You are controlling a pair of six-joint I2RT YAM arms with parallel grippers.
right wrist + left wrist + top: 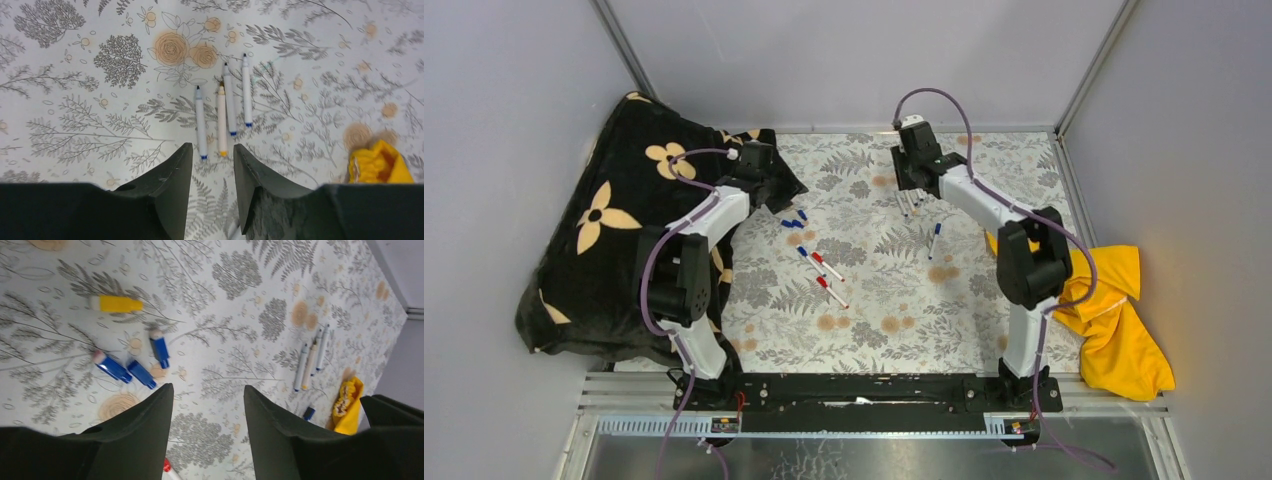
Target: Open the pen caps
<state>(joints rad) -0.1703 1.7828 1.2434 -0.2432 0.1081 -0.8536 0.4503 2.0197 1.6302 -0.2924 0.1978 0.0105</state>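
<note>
Loose pen caps lie on the floral cloth: a yellow cap [116, 304] and three blue caps [160, 349], [112, 367], [141, 374]; in the top view they are a small cluster [794, 220]. Several uncapped white pens [222, 120] lie side by side just ahead of my right gripper [212, 146], which is open and empty. Capped pens lie mid-table: one blue-capped [807, 257], two red-capped [828, 268], [832, 292], and another blue-capped pen [935, 240] near the right arm. My left gripper [207, 390] is open and empty, hovering near the loose caps.
A black blanket with orange flowers [614, 230] is bunched at the left, under the left arm. A yellow cloth [1119, 320] lies at the right edge. Grey walls with metal rails close in the table on three sides.
</note>
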